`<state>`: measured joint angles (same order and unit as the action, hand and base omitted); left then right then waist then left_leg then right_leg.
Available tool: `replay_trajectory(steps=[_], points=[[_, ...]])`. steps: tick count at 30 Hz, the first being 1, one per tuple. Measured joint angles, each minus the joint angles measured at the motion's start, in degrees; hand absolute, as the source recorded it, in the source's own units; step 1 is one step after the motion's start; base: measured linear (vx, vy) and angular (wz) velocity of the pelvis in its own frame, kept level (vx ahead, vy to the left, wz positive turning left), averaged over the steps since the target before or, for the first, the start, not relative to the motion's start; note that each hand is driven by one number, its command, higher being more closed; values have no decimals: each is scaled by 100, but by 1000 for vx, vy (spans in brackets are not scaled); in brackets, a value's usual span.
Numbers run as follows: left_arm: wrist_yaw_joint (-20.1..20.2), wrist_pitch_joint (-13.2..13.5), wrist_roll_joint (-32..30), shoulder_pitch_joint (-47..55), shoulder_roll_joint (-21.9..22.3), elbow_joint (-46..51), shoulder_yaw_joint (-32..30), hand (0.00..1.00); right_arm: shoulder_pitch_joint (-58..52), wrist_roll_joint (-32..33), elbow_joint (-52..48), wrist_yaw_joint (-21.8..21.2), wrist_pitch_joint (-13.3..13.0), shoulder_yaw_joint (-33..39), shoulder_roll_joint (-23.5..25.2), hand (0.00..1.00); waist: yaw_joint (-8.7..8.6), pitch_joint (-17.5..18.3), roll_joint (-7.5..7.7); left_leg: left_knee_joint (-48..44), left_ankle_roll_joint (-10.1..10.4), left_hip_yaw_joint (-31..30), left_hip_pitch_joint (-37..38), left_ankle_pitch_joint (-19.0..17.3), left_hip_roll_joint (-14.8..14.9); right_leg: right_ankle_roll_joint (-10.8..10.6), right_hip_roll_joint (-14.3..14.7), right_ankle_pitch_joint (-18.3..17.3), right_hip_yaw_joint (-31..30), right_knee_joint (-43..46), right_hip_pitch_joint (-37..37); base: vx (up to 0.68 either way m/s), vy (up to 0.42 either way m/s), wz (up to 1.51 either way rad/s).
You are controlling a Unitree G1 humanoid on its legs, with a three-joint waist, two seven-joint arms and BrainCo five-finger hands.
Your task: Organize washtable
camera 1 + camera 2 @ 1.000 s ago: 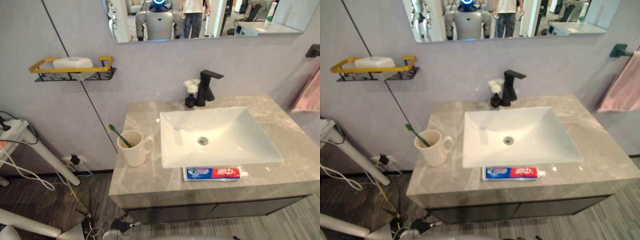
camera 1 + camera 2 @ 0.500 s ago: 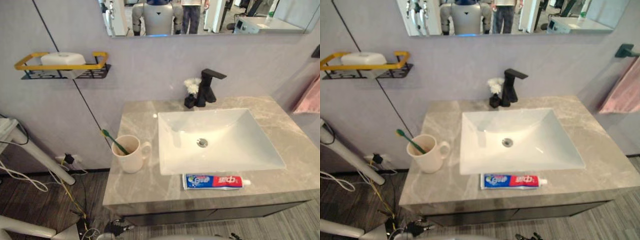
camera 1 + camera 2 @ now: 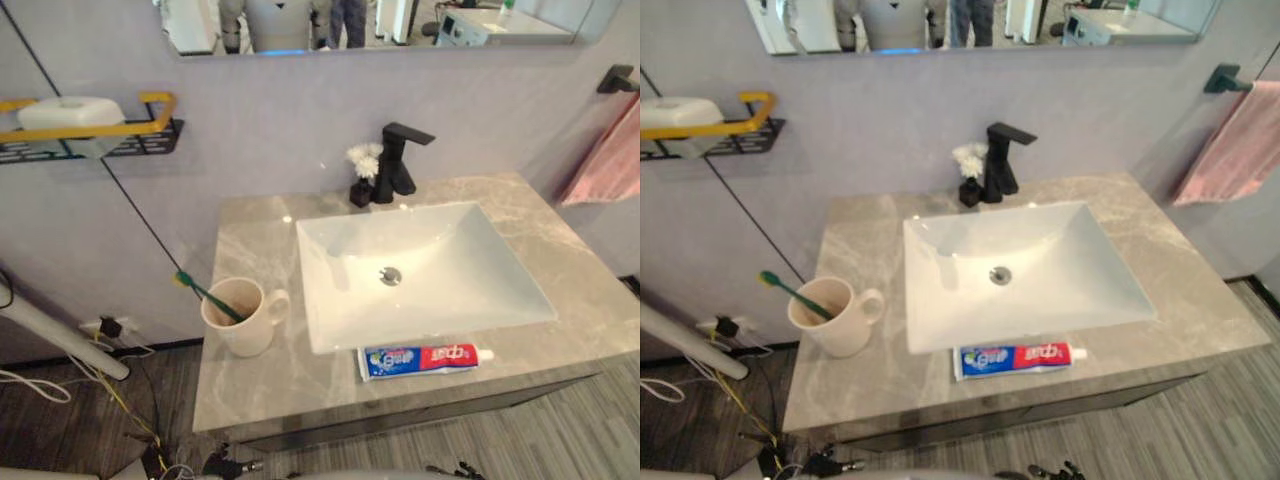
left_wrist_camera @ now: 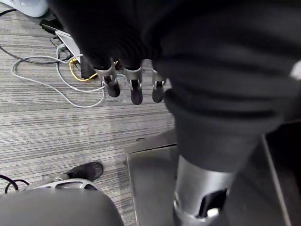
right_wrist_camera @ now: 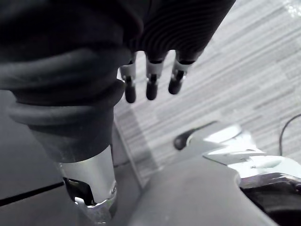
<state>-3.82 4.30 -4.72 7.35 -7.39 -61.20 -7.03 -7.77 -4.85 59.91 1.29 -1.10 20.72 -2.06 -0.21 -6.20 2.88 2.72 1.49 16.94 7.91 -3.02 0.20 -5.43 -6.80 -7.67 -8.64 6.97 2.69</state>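
My L robot hand [image 4: 135, 89] hangs over the striped floor [image 4: 47, 127], fingers straight & relaxed, nothing in it. R robot hand [image 5: 151, 82] is likewise slack & empty. On the tabletop [image 3: 250, 385], the toothpaste tube [image 3: 425, 358] lies flat along the front edge, towards my R robot hand's side, just in front of the white basin [image 3: 430, 300]. The cream mug [image 3: 240, 320] w/ green toothbrush [image 3: 205, 292] leaning in it stands on my L robot hand's side, beside the basin. Behind the basin: black tap [image 3: 398, 160], w/ small white flower pot [image 3: 362, 170] just beside it. On the wall, L side: yellow rack [image 3: 150, 125] w/ white soap [image 3: 65, 112].
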Motion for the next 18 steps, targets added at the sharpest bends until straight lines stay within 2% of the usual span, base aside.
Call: replay_trajectory(steps=[1, 4, 7, 9, 12, 15, 18], points=[[0, -1, 0, -63, -15, 27, -21, 0, 17, -14, -62, 3, 0, -46, 31, 0, 1, -61, 34, -347, -21, -3, -194, -172, 88, 2, 2, 1, 182, 163, -86, -6, -74, -4], [-1, -3, 1, -136, -13, 132, -34, 0, -27, -22, -117, 6, -3, -108, 50, 0, 70, -65, 34, -797, -108, -158, -458, -395, 152, 5, -34, 4, 456, 344, -123, 23, -33, 26], [-2, -2, 3, -187, 9, 262, -34, 0, -44, -21, -117, 14, -3, -137, 48, 0, 118, -13, 65, -837, -120, -275, -624, -397, 142, 70, -108, 82, 567, 258, -127, 22, 49, 34], [-3, -2, 4, -200, -23, 262, -42, 0, 10, -20, -102, 15, -3, -162, 74, 0, 135, 49, 157, -903, -122, -300, -724, -396, 82, 19, -135, 114, 617, -7, -90, 59, 37, 13], [-4, -2, 3, -294, -18, 256, -29, 0, 239, -16, -54, 20, -9, -166, 81, 0, 133, 46, 199, -1206, -122, -361, -1036, -395, 68, -40, -188, 182, 756, -429, 1, -7, -31, 12], [-7, 7, 11, -452, 119, 263, 19, 0, 229, 31, -57, 99, -17, -154, 56, 0, 114, -121, 46, -1673, -118, -689, -1186, -398, 185, -4, -79, 162, 1030, -359, 216, -61, -107, 47], [-12, 14, 59, -514, 331, 317, 13, 0, 294, 96, -77, 151, -43, -154, -67, 0, 120, -245, -140, -1954, 13, -739, -1310, -482, 448, 168, 101, 5, 1175, 51, 38, -130, -80, 19]])
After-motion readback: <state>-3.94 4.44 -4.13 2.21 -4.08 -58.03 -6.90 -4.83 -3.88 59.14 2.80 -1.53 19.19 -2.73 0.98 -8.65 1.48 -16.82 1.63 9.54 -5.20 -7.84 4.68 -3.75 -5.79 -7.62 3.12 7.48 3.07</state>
